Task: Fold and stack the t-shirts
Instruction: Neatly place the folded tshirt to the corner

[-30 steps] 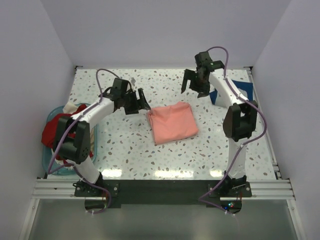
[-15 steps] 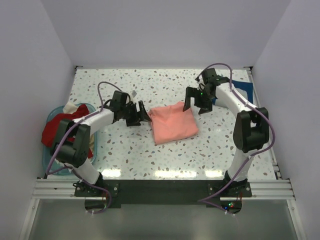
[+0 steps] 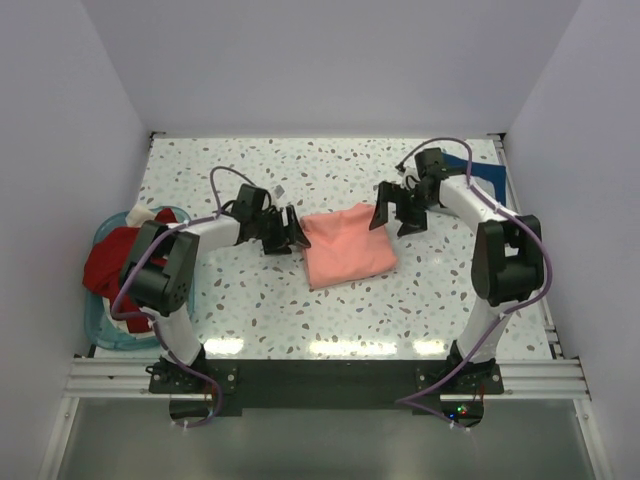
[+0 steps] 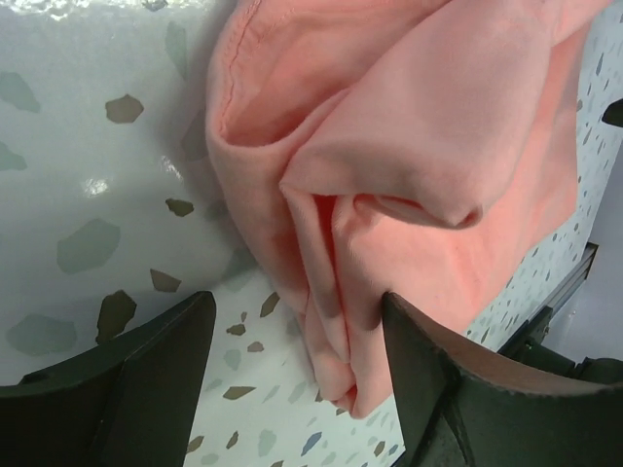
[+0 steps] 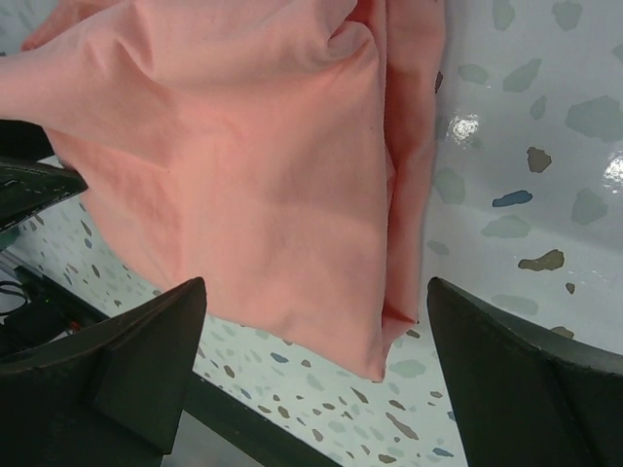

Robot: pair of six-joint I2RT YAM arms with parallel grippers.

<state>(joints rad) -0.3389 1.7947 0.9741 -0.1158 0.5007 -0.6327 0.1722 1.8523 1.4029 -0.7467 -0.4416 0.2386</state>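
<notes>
Salmon-pink t-shirt (image 3: 347, 245) folded on tabletop (image 3: 250, 300); your left jaws and right jaws wide open at its opposite edges, gripping nothing.

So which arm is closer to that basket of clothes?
Left. The left arm sits right beside the basket, reaching toward the pink shirt; the right arm is beyond the shirt.
</notes>
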